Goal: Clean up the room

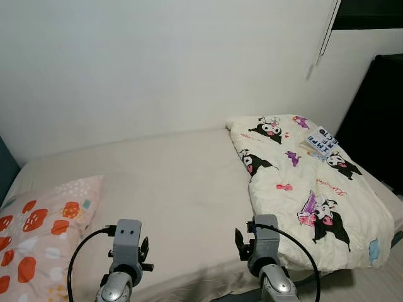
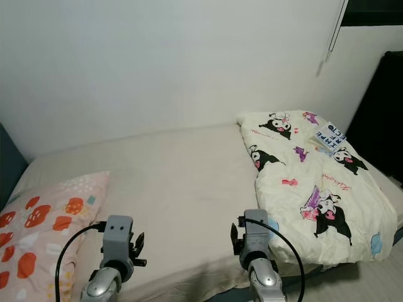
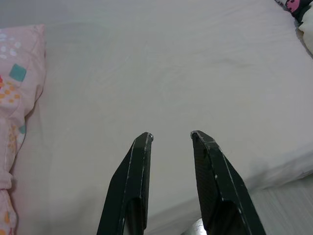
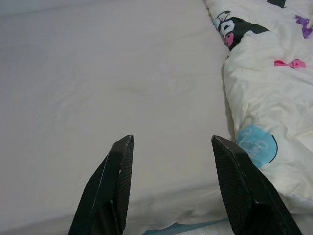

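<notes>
Here the comforter [image 1: 310, 184] lies folded over the right end of the bed [image 1: 170, 189], its lower edge draping past the near right corner. It is judged soft, bulky and light, prone to sagging; pinch a thick fold at the near edge. A small printed packet [image 1: 321, 141] rests on it near the far right corner. A pillow [image 1: 41, 236] sits at the left end. The left gripper [image 3: 171, 137] and right gripper [image 4: 171, 142] hover spread above the near edge, holding nothing.

A folded quilt [image 2: 315, 182] and pillow [image 2: 47, 220] lie on the bed [image 2: 182, 182].
</notes>
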Controlling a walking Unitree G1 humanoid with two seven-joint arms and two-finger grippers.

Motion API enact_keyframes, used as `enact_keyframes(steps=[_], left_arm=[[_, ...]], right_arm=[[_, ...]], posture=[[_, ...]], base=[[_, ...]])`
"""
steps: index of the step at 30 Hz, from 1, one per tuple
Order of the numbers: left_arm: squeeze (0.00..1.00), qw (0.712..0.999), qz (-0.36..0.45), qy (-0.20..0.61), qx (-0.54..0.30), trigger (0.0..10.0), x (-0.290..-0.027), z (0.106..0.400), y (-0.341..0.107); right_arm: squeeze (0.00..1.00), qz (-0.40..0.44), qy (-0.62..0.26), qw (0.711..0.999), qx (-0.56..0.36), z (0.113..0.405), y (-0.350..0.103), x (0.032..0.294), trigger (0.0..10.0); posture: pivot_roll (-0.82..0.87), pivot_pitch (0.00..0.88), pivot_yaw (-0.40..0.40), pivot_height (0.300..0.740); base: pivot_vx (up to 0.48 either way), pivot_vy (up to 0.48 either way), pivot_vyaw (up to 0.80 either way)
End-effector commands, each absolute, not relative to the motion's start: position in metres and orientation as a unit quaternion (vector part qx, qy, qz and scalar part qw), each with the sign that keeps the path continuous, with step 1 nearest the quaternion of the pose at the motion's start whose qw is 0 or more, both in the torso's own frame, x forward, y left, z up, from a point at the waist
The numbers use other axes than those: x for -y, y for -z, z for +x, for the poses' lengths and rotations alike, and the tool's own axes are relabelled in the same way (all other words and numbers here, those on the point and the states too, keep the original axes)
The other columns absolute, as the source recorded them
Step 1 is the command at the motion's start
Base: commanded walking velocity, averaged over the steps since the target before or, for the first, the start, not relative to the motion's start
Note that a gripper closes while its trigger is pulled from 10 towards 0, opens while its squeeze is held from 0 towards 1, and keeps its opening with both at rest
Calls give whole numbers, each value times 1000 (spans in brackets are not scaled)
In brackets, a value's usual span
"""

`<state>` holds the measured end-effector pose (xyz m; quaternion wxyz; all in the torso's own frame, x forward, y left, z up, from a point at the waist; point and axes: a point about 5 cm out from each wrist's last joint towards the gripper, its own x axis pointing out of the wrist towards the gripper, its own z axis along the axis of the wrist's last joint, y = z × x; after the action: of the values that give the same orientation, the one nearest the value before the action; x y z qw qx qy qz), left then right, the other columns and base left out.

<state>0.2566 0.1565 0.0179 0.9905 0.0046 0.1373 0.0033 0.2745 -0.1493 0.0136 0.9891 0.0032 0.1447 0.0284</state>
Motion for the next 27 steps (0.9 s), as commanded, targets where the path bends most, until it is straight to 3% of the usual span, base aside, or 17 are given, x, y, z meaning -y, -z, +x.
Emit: enact_keyframes(steps=[1,27], left_arm=[[0,990,14,-6,-138,10000,-160,254,-18],[0,990,11,-11,-138,10000,-159,255,-18]], right_arm=[[0,4,-29,989,-147,274,-14,147,10000],[0,4,-27,989,-147,275,-14,148,10000]], posture=[[-9,0,-19,740],[-8,2,-22,740]], base=[[0,0,0],[0,0,0]])
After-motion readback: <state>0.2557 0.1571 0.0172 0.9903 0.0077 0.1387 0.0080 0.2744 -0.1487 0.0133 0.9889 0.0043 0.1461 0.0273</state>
